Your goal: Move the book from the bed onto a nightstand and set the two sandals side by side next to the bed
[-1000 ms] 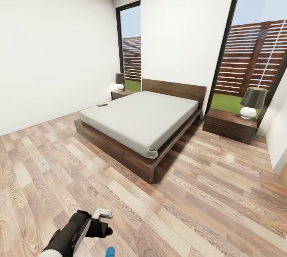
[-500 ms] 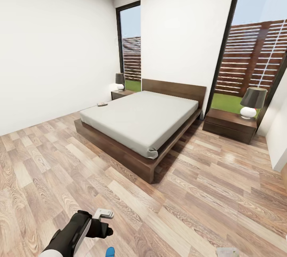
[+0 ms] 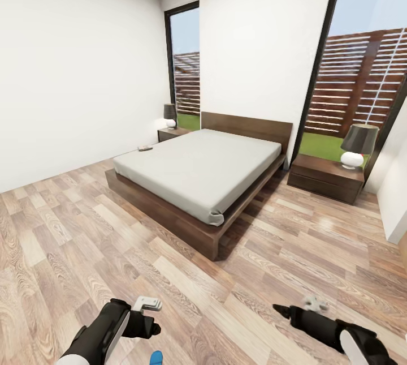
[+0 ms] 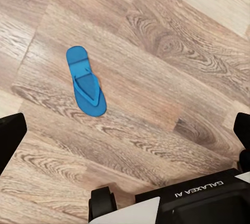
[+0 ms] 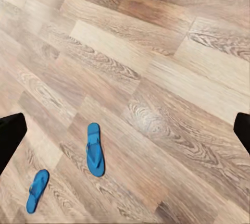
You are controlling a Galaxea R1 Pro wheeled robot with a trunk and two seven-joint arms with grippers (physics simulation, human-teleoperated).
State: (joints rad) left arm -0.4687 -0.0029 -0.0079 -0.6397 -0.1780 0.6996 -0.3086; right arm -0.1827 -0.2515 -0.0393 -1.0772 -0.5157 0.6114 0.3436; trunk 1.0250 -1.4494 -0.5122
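Since a second ago: right gripper (image 3: 281, 309) has risen into the head view at lower right, dark fingers pointing left; left gripper (image 3: 148, 314) unchanged, camera unmoved.

Right gripper: fingers spread wide apart at the wrist view's two sides, grasping nothing, above bare floor (image 5: 172, 78).
Left gripper: fingers likewise released and wide, nothing between them, held over the floor near the robot's base (image 4: 203, 200).

Sandals: two blue flip-flops flat on the planks, soles down. Nearer sandal (image 4: 86, 82) lies below the left gripper; its tip shows at the head view's bottom edge (image 3: 156, 357). Right wrist view shows both: one (image 5: 95, 149) and second sandal (image 5: 37, 190), apart, not parallel, well away from the bed.

Bed (image 3: 200, 168): white mattress, dark frame.
Book (image 3: 146, 148): small, at the mattress's far left edge.
Nightstands: left (image 3: 169, 133) and right (image 3: 325, 175), each bearing a lamp
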